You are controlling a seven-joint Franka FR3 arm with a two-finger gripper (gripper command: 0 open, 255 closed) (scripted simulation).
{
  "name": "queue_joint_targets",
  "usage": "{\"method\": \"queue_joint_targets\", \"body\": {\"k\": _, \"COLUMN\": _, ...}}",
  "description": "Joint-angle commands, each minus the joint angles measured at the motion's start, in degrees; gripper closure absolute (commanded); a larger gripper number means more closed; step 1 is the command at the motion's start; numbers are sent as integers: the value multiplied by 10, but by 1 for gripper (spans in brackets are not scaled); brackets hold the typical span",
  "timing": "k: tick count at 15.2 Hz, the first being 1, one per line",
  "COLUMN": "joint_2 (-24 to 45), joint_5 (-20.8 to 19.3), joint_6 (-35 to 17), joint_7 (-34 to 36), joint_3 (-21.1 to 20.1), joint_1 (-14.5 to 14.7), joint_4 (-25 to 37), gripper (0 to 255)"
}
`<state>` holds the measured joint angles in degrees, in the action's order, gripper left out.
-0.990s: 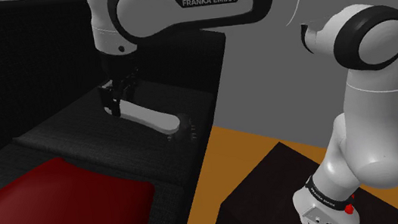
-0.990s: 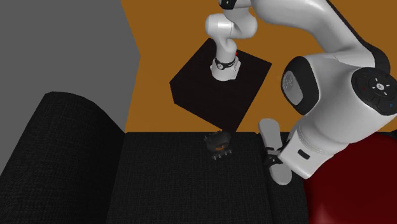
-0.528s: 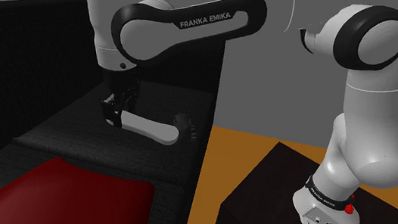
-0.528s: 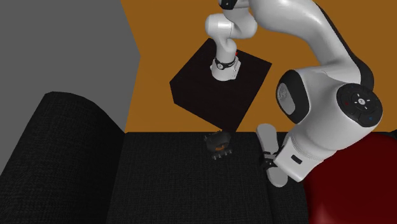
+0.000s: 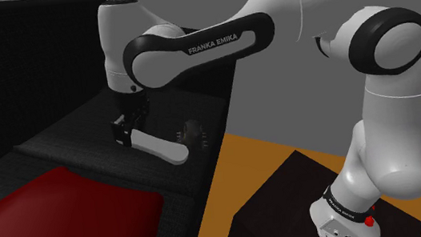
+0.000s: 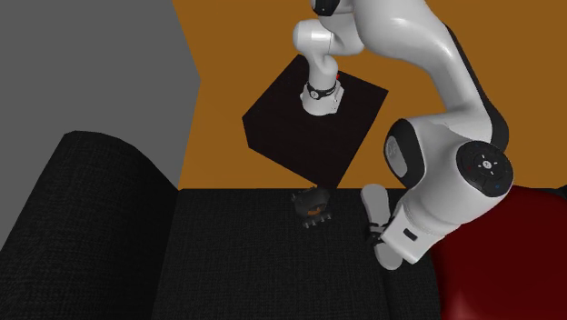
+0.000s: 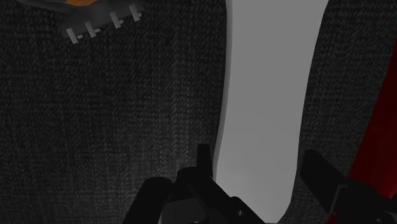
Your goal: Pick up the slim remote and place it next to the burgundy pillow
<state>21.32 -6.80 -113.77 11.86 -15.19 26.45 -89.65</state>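
Observation:
A slim pale grey remote (image 5: pixel 159 145) is clasped at one end by my black gripper (image 5: pixel 124 134), which is shut on it. The remote hangs low over the black sofa seat (image 5: pixel 74 140), its free end pointing toward the shoulder view's right. The burgundy pillow (image 5: pixel 58 214) lies on the seat nearer the camera, a short way from the remote. In the wrist view the remote (image 7: pixel 264 108) runs away between the two fingers (image 7: pixel 203 159), with the pillow's red edge (image 7: pixel 382 121) close beside it. From the second exterior view the remote (image 6: pixel 373 202) shows beside the forearm, left of the pillow (image 6: pixel 509 268).
A small dark object with orange parts (image 5: pixel 194 131) (image 6: pixel 312 205) sits on the seat near the sofa's edge, just beyond the remote's free end. The sofa's backrest (image 5: pixel 26 60) and armrest (image 6: pixel 91 200) bound the seat. My dark stand (image 5: pixel 306 200) rests on the orange floor (image 5: pixel 253 157).
The arm has come down and the remote, still gripped, has sunk closer to the seat and shifted slightly left in the second exterior view. The small dark object has stayed put.

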Motion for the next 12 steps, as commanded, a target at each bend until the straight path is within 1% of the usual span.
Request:
{"method": "queue_joint_targets", "body": {"k": 1, "joint_2": 2, "joint_5": -1, "joint_6": -14, "joint_7": 1, "joint_3": 0, "joint_1": 0, "joint_4": -12, "gripper": 255}}
{"method": "queue_joint_targets", "body": {"k": 12, "joint_2": 28, "joint_5": -11, "joint_6": -87, "joint_7": 9, "joint_3": 5, "joint_1": 1, "joint_4": -60, "gripper": 255}}
